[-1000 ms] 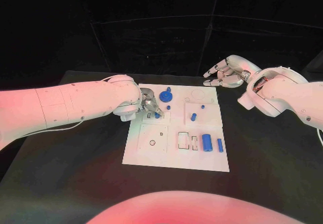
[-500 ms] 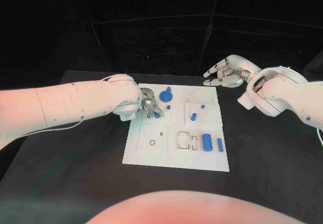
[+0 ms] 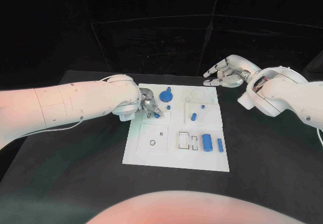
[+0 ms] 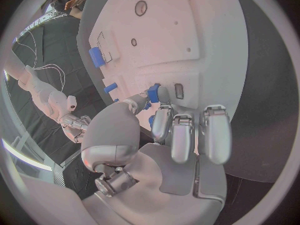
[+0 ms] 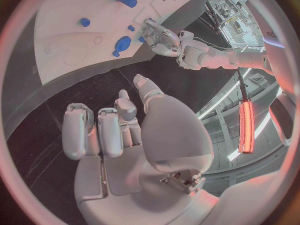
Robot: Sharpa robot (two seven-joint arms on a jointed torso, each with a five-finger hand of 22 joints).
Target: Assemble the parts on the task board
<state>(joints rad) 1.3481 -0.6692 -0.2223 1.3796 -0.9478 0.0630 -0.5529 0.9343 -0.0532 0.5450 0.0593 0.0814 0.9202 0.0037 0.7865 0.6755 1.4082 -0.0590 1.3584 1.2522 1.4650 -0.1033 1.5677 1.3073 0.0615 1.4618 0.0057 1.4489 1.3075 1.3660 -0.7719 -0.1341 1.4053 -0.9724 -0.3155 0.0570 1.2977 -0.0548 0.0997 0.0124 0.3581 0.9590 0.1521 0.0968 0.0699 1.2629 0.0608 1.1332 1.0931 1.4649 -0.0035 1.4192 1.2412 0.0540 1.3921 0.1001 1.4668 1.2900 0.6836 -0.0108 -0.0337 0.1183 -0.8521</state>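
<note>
the left hand [image 3: 149, 105] is pinching a small blue peg [image 3: 157, 114] over the white board's [image 3: 176, 158] left side, near its far end. the right hand [image 3: 225, 74] is hovering empty, fingers spread, beyond the far right corner.

You will see the flat matte black table [image 3: 67, 177] extending to all sides, backed by a black curtain [image 3: 161, 42].

Head camera looks down on the bench [image 3: 80, 186]; both wrist cameras, closer, share the task board [image 3: 151, 156].
</note>
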